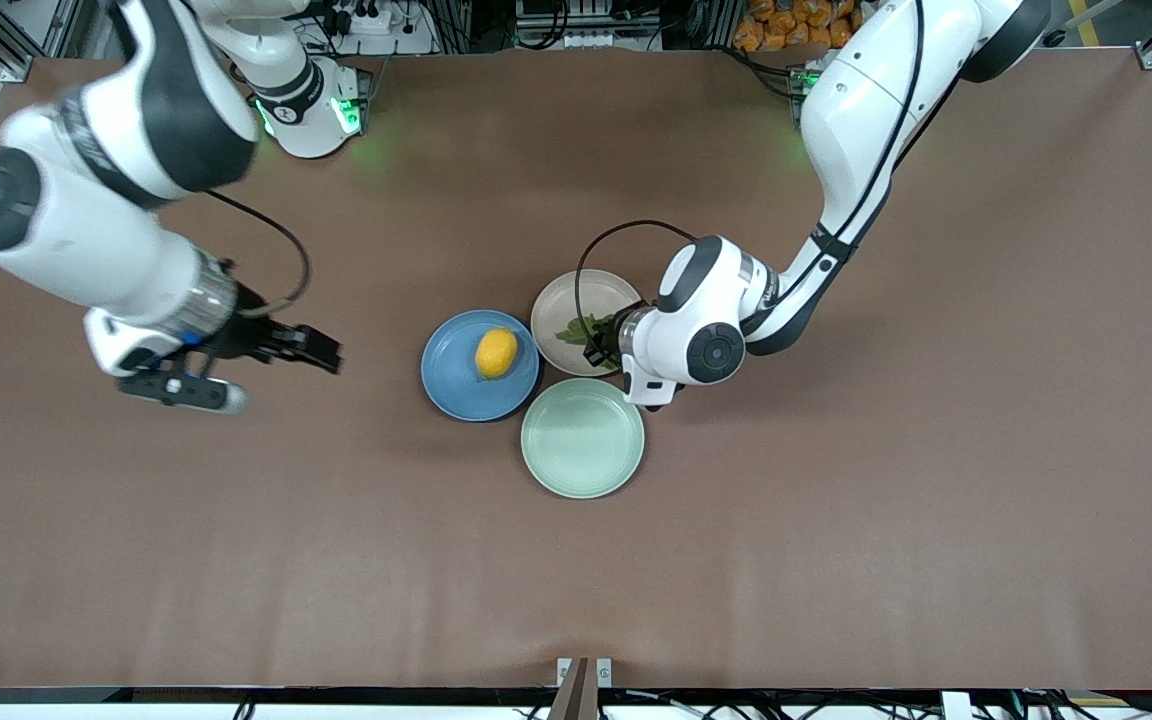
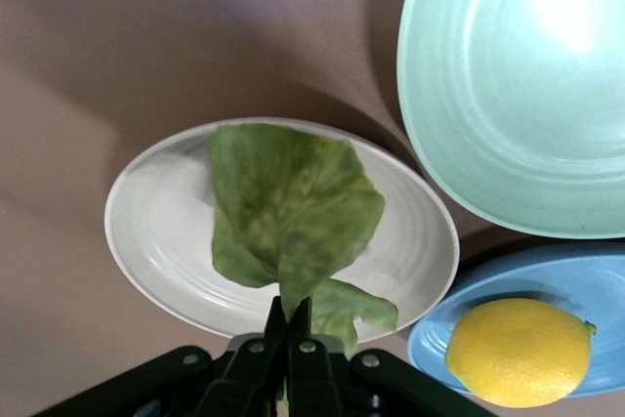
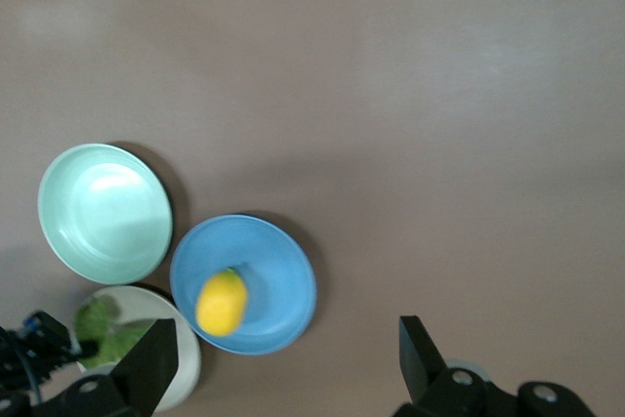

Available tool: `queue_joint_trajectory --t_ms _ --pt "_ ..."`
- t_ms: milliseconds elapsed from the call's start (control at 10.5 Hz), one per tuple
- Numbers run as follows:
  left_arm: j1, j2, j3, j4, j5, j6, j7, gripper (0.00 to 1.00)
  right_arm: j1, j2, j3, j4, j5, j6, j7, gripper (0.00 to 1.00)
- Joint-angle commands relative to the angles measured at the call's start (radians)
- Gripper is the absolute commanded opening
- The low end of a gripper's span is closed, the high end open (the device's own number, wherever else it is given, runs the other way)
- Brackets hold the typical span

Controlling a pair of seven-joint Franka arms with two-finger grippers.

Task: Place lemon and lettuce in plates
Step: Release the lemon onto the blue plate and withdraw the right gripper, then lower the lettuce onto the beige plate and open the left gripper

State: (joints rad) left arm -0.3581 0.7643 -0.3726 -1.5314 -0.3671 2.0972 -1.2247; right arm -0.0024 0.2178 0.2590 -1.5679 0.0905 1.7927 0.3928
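Lettuce point(image 2: 293, 212) pinched in left end effector point(image 2: 289, 324) over beige plate point(image 2: 156, 231): lower, release flat, lift straight; lemon point(image 1: 496, 352) in blue plate point(image 1: 451, 385); right end effector point(image 1: 321, 350) apart, moving above desk point(image 1: 836, 520).

brown table point(image 1: 576, 560), cables along its edges point(image 1: 576, 25)
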Motion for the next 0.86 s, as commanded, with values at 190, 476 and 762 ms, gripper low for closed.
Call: queue_joint_trajectory --t_ms 190,476,762 --pt "-0.027 0.007 0.003 0.002 -0.023 0.029 -0.074 1.00 -0.014 -0.075 -0.168 -0.014 0.014 -0.102 -0.280 1.00" --pt "0.013 -0.017 0.006 0.008 0.035 0.027 -0.061 1.00 -0.016 -0.095 -0.282 -0.014 -0.027 -0.118 -0.461 1.00" --pt "0.072 -0.062 0.008 0.027 0.215 0.015 -0.062 1.00 -0.018 -0.104 -0.288 -0.014 -0.075 -0.128 -0.471 1.00"
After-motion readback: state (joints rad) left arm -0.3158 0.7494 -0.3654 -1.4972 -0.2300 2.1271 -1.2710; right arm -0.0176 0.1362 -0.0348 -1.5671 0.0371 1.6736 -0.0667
